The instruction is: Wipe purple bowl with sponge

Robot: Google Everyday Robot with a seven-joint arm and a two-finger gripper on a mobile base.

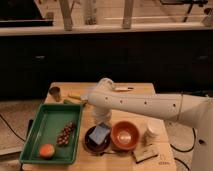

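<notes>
Best done by pressing the sponge flat inside the purple bowl (just left of the orange bowl), gripper directly above, seemingly pinching the sponge, and sweeping gently around the rim.

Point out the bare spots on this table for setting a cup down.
Free: the green tray's upper half, and the far right table corner. Crowded: the front, where the purple bowl holding the sponge, orange bowl and white cup sit together. The gripper hangs above the sponge.
</notes>
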